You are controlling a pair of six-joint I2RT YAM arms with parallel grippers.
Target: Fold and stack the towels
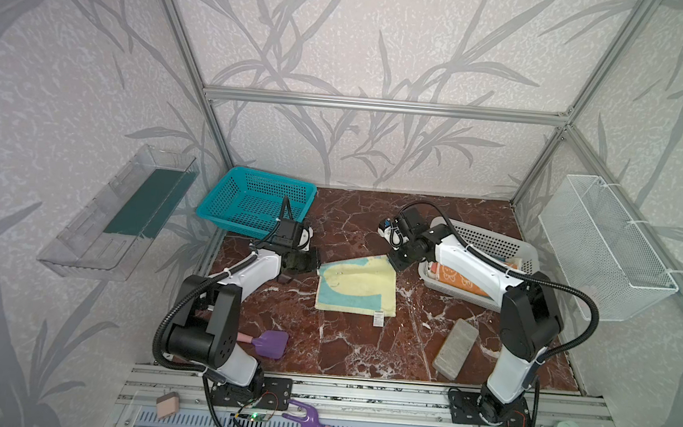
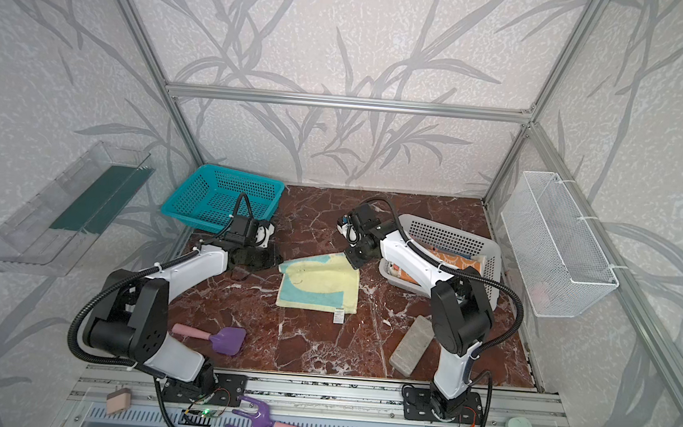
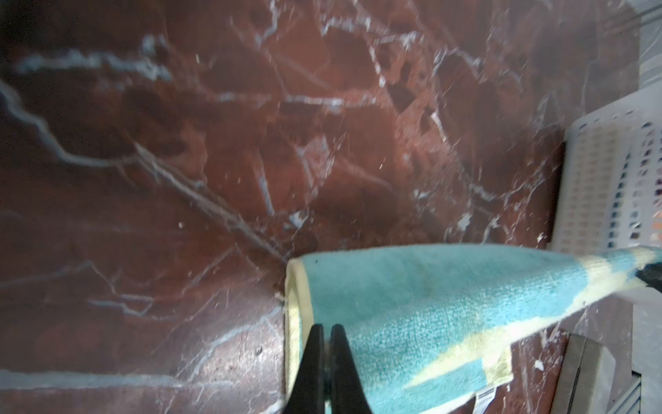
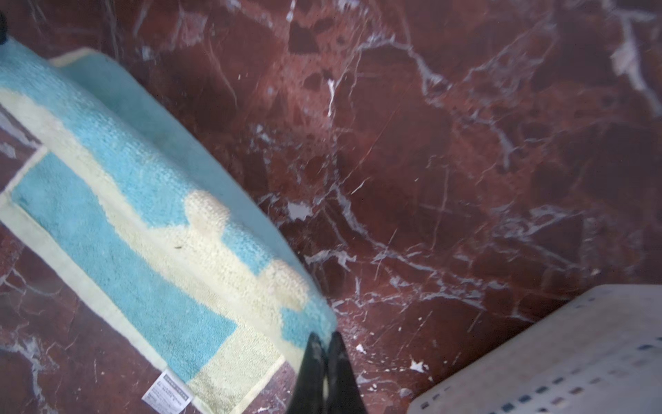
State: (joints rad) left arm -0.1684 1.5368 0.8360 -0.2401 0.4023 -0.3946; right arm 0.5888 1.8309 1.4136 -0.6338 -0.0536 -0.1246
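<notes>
Folding the yellow and blue towel [image 1: 357,286] in the middle of the table [image 1: 341,348]. Pinched tight by its two far corners with the left tool [image 3: 326,328] and the right tool [image 4: 325,337], lifted a bit. Best next: bring both corners over to the near edge together.

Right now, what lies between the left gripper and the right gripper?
The pale yellow and teal towel spans it: the left gripper and right gripper each pinch a far corner. Both top views show this.

Orange towel [image 1: 453,281] partly behind right arm [image 1: 471,263]
</notes>
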